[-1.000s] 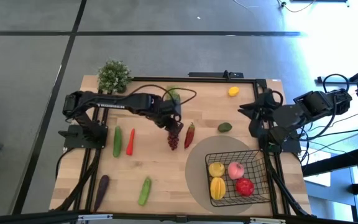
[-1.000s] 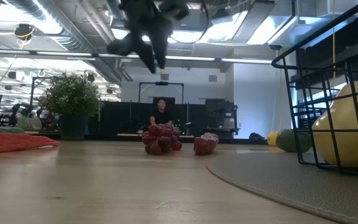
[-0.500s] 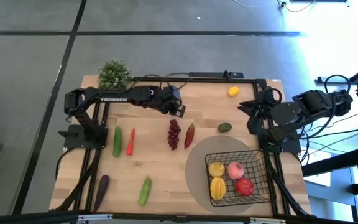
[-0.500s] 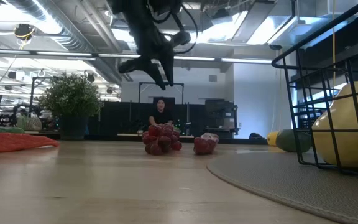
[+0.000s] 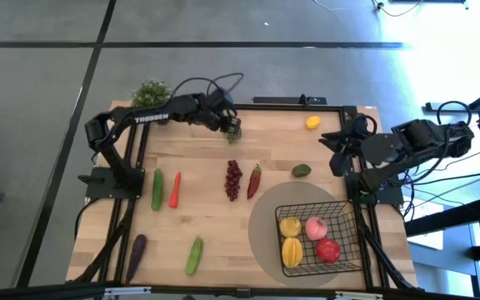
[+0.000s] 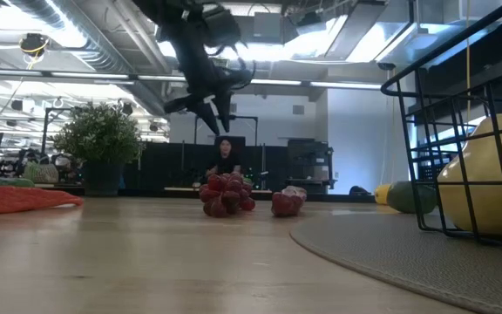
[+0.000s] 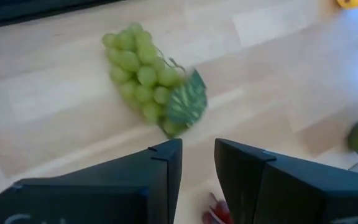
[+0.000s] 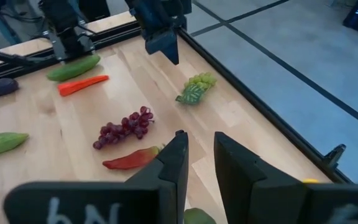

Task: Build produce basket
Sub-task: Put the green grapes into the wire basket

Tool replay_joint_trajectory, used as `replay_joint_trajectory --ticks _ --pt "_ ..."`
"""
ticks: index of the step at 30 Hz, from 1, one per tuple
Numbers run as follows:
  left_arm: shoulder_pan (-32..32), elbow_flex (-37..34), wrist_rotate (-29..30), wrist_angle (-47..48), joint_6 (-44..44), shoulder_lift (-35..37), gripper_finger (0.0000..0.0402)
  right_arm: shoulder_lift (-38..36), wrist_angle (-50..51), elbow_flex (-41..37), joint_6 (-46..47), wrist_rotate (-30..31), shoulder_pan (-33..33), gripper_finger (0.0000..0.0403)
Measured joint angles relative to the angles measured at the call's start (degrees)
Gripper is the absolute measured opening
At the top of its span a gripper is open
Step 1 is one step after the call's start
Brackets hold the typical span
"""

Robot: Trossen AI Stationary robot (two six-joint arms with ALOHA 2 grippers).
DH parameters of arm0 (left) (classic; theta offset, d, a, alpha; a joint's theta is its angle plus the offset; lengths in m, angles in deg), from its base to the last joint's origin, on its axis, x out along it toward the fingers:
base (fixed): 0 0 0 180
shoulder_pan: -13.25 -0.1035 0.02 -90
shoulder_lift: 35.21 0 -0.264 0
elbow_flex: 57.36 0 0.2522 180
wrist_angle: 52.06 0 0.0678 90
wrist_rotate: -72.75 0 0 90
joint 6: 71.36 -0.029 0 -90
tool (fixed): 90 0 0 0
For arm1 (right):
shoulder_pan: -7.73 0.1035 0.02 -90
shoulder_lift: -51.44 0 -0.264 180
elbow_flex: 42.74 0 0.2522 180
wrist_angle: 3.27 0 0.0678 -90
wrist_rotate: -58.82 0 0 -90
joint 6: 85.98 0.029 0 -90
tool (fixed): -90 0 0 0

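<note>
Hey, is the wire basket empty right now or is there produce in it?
Not empty. The basket holds four pieces: a yellow pear, a pink peach, a red apple and a yellow fruit I cannot identify.

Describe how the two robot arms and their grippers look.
Both arms are dark, jointed links with black cables looping off them. The left arm carries white lettering. Each of the left gripper and right gripper has two flat, dark, blocky fingers.

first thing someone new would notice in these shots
The black wire basket at the table's near right, already holding yellow, pink and red fruit. Next, the left hand raised over the far edge, just above the green grapes, nothing in it. Dark red grapes and a chili lie mid-table.
</note>
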Motion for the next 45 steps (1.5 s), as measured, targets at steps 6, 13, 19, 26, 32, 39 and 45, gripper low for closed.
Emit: replay_joint_trajectory --ticks 6,13,19,26,32,39,45 --pt "-4.8 0.0 -3.3 -0.1 -12.1 0.0 0.0084 0.0 0.0 0.0 -1.2 0.1 -1.3 0.0069" --pt "-11.6 0.0 -13.6 0.0 -27.6 -1.1 0.0084 0.0 -0.1 0.0 1.6 0.5 -1.3 0.0069" --pt "-14.8 0.0 -19.4 -0.3 -34.2 -4.6 0.0084 0.0 -1.4 0.0 1.8 2.3 -1.3 0.0069" --pt "-14.2 0.0 -20.2 -4.4 -36.3 -9.0 0.0084 0.0 -1.9 0.0 2.3 5.1 -1.3 0.0069" --pt "-13.9 0.0 -20.2 -9.3 -39.6 -11.3 0.0084 0.0 -1.9 0.0 3.2 5.1 -1.3 0.0069" --pt "-13.3 0.0 -19.7 -10.5 -40.7 -15.0 0.0084 0.0 -1.8 0.0 3.2 7.4 -1.3 0.0069" --pt "-12.7 0.0 -17.4 -11.8 -42.1 -15.9 0.0084 0.0 -1.8 0.0 3.2 8.2 -1.3 0.0069"
